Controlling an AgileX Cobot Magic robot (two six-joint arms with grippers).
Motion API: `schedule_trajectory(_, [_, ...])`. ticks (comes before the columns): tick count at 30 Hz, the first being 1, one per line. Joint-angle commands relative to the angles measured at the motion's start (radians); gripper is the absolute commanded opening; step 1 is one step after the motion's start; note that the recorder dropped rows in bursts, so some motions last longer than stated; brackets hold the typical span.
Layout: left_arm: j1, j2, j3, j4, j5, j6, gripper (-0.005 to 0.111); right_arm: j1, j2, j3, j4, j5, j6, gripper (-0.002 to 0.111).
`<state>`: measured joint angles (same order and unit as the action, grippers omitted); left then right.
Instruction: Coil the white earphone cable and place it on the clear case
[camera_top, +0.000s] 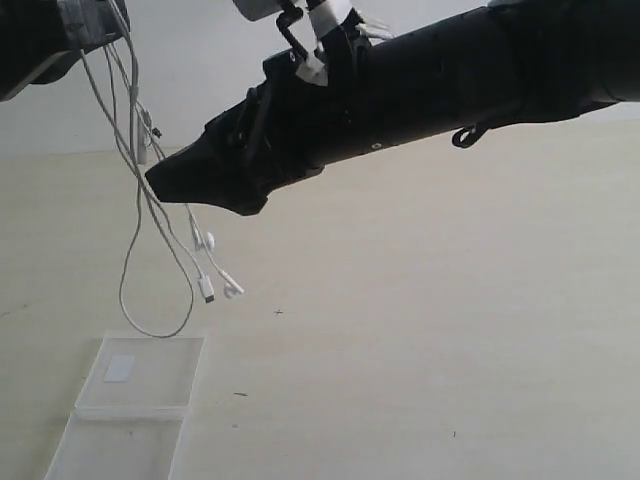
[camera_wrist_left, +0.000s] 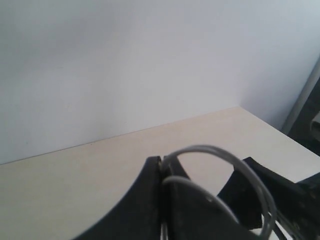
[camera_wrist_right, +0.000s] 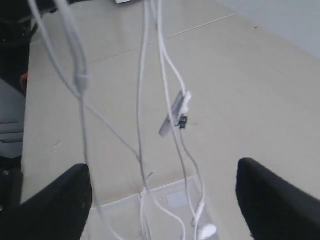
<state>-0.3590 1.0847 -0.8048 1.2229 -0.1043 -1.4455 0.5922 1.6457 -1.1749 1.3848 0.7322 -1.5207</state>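
Nearest in the exterior view: the clear case (camera_top: 160, 380) lies flat and open on the table (camera_top: 420, 330), 2 hinged halves. It is transparent hard plastic with a small white label (camera_top: 120, 368) on the far half. The table is pale, matte and smooth.

Above it the white earphone cable (camera_top: 134, 110) hangs in the air, uncoiled. It is thin, limp and glossy, with several strands, and its long axis is vertical. The lowest loop ends right at the case's far edge; whether it touches, cannot tell. The plug (camera_top: 207, 290) and 2 earbuds dangle on the right side of the bundle, off the case.

The left gripper (camera_wrist_left: 161, 172) is up top, clenched on the cable, and 2 loops arc out past its black fingers. So the left arm is only the hanger.

The right gripper (camera_wrist_right: 162, 200) is released, with its jaws wide. It comes in sideways at mid-height. In the right wrist view the strands and the inline remote (camera_wrist_right: 172, 115) drop between the 2 black fingertips (camera_wrist_right: 55, 200), and the case shows below.

Key relation: the cable runs vertically through the right jaw gap, crossways to that arm. The right arm is the free one, and nearer. Next is likely a pinch mid-bundle to fold the loops. The slack wire may slip or swing.

Farthest: a plain white wall.
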Motion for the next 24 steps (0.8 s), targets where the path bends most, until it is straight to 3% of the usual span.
schedule_trajectory(1, [0.0,-0.008,0.002,0.006,0.005,-0.005,0.0,0.0,-0.014,-0.008,-0.013,0.069,0.025,0.076])
schedule_trajectory(7, [0.0,-0.008,0.002,0.006,0.005,-0.008,0.0,0.0,-0.002,-0.008,0.07,0.09,0.029,0.076])
schedule_trajectory(16, [0.0,-0.008,0.002,0.006,-0.006,-0.019,0.0,0.007,0.094,-0.011,0.287,0.117,-0.14,0.076])
schedule_trajectory(24, [0.0,-0.008,0.002,0.006,-0.022,-0.026,0.0,0.107,0.13,-0.011,0.36,-0.026,-0.264,0.076])
